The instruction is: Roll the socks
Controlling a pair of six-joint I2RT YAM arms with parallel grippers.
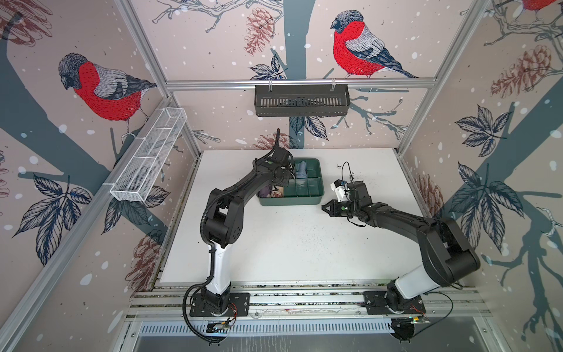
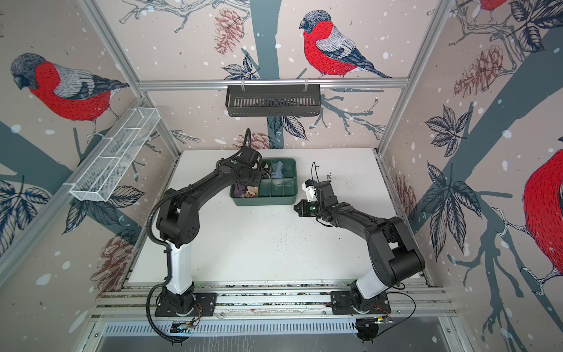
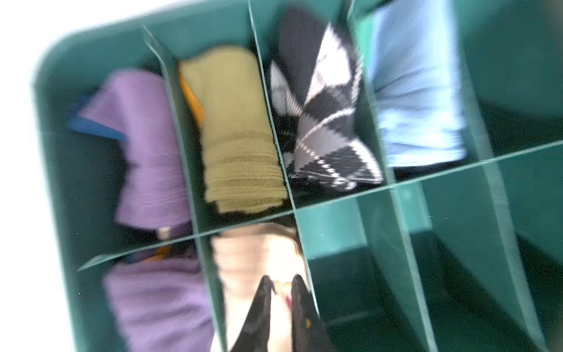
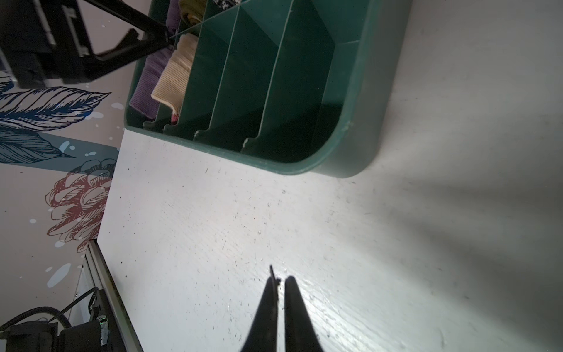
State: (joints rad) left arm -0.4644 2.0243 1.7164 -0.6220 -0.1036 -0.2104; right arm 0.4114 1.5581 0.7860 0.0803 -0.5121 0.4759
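The socks (image 3: 259, 262) show as one tan ribbed bundle with a dark red edge, lying in a near-row compartment of the green divided tray (image 3: 91, 39). In the right wrist view the socks (image 4: 175, 73) sit second from the tray's end wall. My left gripper (image 3: 281, 282) reaches down into that compartment, its jaws a narrow gap apart with nothing pinched between them; this view is blurred. In both top views the left wrist hides the bundle's top. My right gripper (image 1: 324, 208) hovers shut and empty over bare table to the right of the tray (image 1: 289, 201).
Other compartments hold an olive roll (image 3: 240, 137), a black-white patterned roll (image 3: 323, 122), a light blue roll (image 3: 417, 100) and two purple bundles (image 3: 146, 146) (image 3: 158, 298). A black basket (image 1: 301, 105) hangs on the back rail, a white wire basket (image 1: 149, 158) on the left wall.
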